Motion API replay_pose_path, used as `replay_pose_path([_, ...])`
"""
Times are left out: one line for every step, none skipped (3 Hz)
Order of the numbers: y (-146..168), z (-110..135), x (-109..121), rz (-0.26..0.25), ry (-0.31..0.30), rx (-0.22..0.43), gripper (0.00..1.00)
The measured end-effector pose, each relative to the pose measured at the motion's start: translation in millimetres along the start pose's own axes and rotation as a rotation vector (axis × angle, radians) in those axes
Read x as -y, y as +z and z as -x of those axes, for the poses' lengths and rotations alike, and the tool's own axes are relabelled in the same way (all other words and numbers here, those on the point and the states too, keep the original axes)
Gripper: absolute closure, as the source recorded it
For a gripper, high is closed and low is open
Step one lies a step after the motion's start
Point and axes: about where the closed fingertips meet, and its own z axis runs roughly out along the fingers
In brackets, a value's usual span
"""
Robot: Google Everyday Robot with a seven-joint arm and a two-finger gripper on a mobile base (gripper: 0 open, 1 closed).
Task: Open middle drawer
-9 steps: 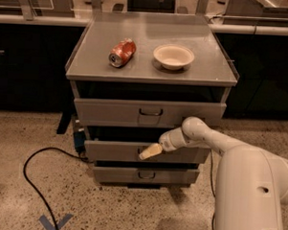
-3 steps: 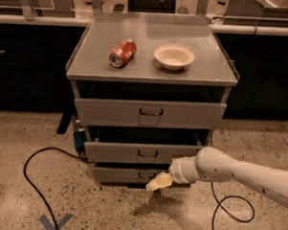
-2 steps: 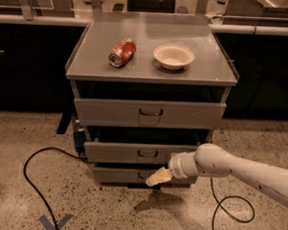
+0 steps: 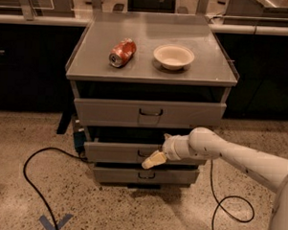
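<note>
The grey cabinet (image 4: 151, 69) has three drawers. The middle drawer (image 4: 113, 151) is the second one, with a wide flat front and a small dark loop handle (image 4: 143, 154) at its centre. It stands slightly out, with a dark gap above its front. My gripper (image 4: 152, 160) comes in from the right on a white arm (image 4: 228, 154). Its cream tip lies right at the handle, partly covering it. The top drawer (image 4: 149, 113) also stands slightly out. The lowest drawer (image 4: 146, 175) sits beneath.
A crushed red can (image 4: 123, 52) and a white bowl (image 4: 173, 56) lie on the cabinet top. A black cable (image 4: 33, 179) loops on the speckled floor at the left, another (image 4: 226, 207) at the right. Blue tape (image 4: 55, 223) marks the floor. Dark counters stand behind.
My gripper dropped from the middle drawer's front to beside the lowest drawer, then rose again to the middle drawer's handle. The drawers have not visibly moved.
</note>
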Motion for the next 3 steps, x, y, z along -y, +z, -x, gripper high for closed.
replay_pose_path([12,4,6,0.014,-0.017,-0.001,0.0])
replay_pose_path([21,-10,7,0.03,0.012,-0.007,0.0])
replay_pose_path([31,-30,7,0.045,0.05,-0.018,0.0])
